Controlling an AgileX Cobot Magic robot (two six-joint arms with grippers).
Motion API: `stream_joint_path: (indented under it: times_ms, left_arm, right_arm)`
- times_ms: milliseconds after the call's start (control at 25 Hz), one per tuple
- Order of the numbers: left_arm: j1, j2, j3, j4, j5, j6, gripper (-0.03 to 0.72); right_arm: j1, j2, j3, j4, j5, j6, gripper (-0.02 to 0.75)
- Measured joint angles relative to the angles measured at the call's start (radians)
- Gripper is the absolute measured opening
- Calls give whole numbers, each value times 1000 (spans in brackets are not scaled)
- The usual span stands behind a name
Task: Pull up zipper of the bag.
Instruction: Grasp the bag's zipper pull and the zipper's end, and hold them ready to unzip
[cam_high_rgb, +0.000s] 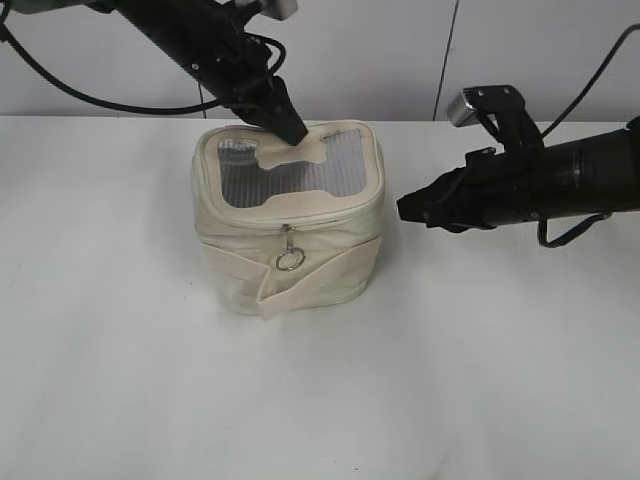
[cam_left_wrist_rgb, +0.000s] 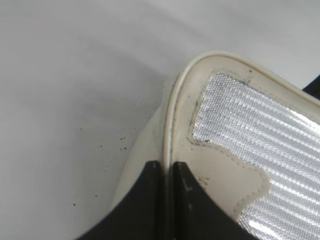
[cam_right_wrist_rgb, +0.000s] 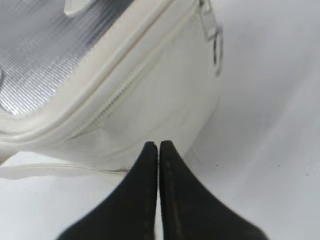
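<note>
The cream boxy bag (cam_high_rgb: 300, 270) stands mid-table, its grey mesh lid with the bone-shaped patch facing up. The zipper (cam_high_rgb: 320, 216) runs under the lid rim, and a silver ring pull (cam_high_rgb: 290, 260) hangs on the front. My left gripper (cam_high_rgb: 296, 133) is at the lid's back edge. In the left wrist view its jaws (cam_left_wrist_rgb: 167, 166) pinch the lid's rim piping (cam_left_wrist_rgb: 170, 120). My right gripper (cam_high_rgb: 405, 209) is shut and empty, just right of the bag. In the right wrist view its tips (cam_right_wrist_rgb: 158, 146) are near the bag's side, below the zipper track (cam_right_wrist_rgb: 125, 90) and ring pull (cam_right_wrist_rgb: 215, 45).
The white table (cam_high_rgb: 120, 380) spreads all round the bag. A pale wall with a dark vertical seam (cam_high_rgb: 447, 50) stands behind. The wide cream strap (cam_high_rgb: 270, 295) wraps the bag's front.
</note>
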Motion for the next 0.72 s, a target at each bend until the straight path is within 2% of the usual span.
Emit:
stream_joint_path:
  times_ms: [120, 160, 320, 360, 440, 720]
  left_arm:
    - [0, 0, 0, -1, 3, -1, 44]
    - [0, 0, 0, -1, 3, -1, 44]
    - [0, 0, 0, -1, 4, -1, 44]
    - [0, 0, 0, -3, 5, -1, 44]
    - [0, 0, 0, -3, 6, -1, 44]
    - [0, 0, 0, -3, 7, -1, 44]
  right_arm:
    - [0, -8, 0, 35, 1, -11, 55]
    - [0, -3, -1, 42, 4, -24, 108]
    - [0, 57, -45, 120, 4, -98, 400]
    - [0, 76, -61, 133, 4, -115, 433]
    - [0, 112, -96, 146, 6, -130, 459]
    - [1, 213, -220, 154, 44, -142, 459]
